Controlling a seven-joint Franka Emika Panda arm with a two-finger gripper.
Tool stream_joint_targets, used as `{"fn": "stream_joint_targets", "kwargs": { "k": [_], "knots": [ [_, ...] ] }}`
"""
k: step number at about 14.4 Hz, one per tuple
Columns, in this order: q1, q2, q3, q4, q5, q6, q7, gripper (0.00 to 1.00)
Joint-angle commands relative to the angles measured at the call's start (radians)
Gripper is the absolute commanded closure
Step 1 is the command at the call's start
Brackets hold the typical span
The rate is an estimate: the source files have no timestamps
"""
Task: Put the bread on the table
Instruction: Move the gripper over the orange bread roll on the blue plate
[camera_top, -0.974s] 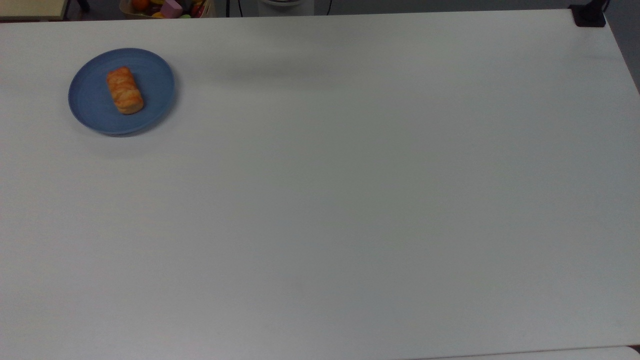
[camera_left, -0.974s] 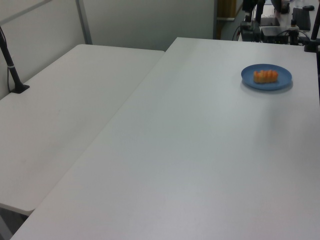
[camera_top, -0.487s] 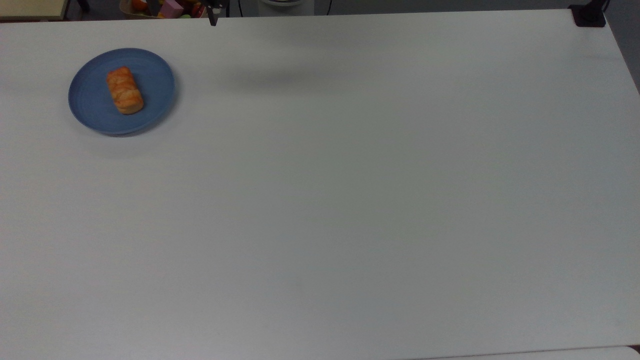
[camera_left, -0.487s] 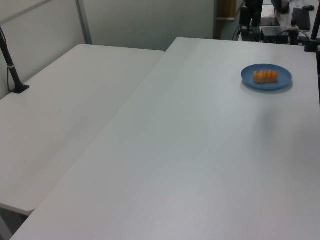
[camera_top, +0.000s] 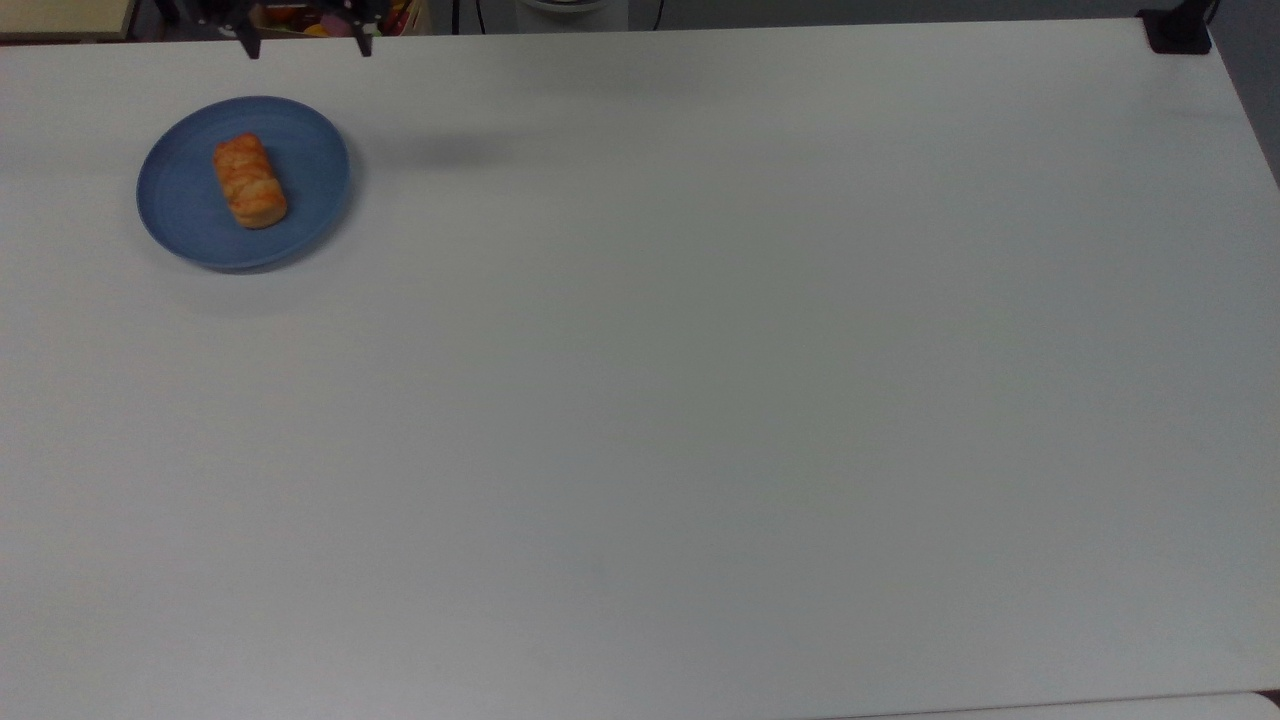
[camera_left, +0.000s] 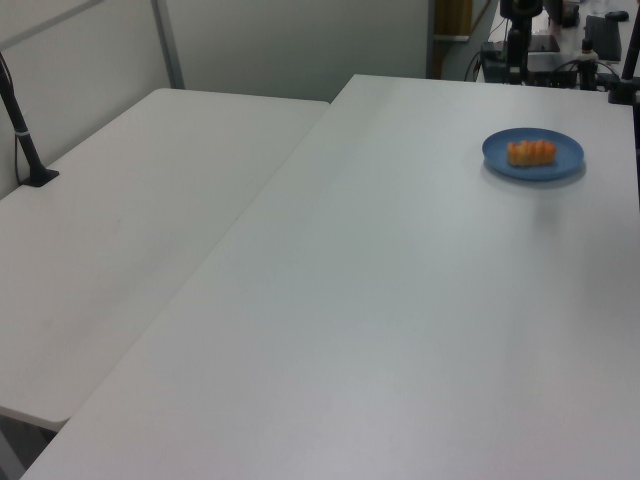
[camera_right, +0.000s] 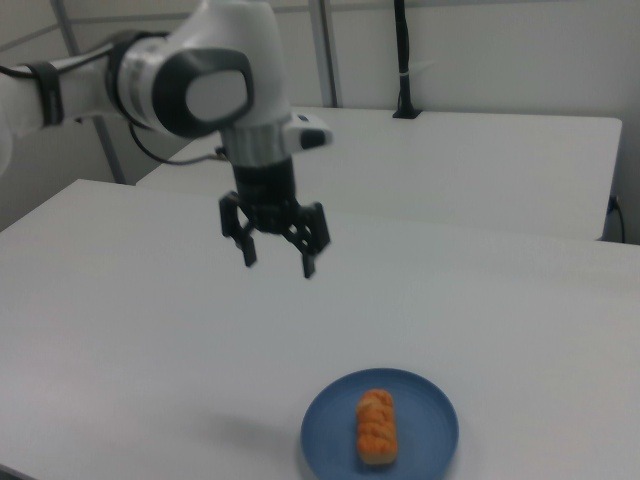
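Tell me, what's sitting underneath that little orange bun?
The bread lies on a round blue plate, which rests on the white table. The plate's patch directly beneath the bread is covered.

Soft, even light fell from overhead. The table (camera_top: 700, 400) showed no glare, only a faint shadow smudge at eleven o'clock in the top view. The arm (camera_right: 200, 90) looked slightly blurred.

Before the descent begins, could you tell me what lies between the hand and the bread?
Nothing: in the right view the open hand hangs above bare table, with clear air down to the bread on its blue plate.
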Motion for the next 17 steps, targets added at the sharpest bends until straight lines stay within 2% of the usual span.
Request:
{"fn": "stream_joint_targets", "kwargs": {
  "k": [1, 5, 7, 12, 17],
  "knots": [
    [0.02, -0.051, -0.089, -0.146, 0.017, 0.131, -0.143, 0.0],
    [0.02, -0.051, -0.167, -0.249, 0.01, 0.244, -0.299, 0.0],
    [0.02, -0.05, -0.185, -0.286, 0.01, 0.304, -0.347, 0.0],
    [0.008, -0.018, -0.199, -0.381, 0.003, 0.435, -0.437, 0.0],
    [-0.009, 0.045, -0.202, -0.407, 0.002, 0.533, -0.456, 0.0]
  ]
}}
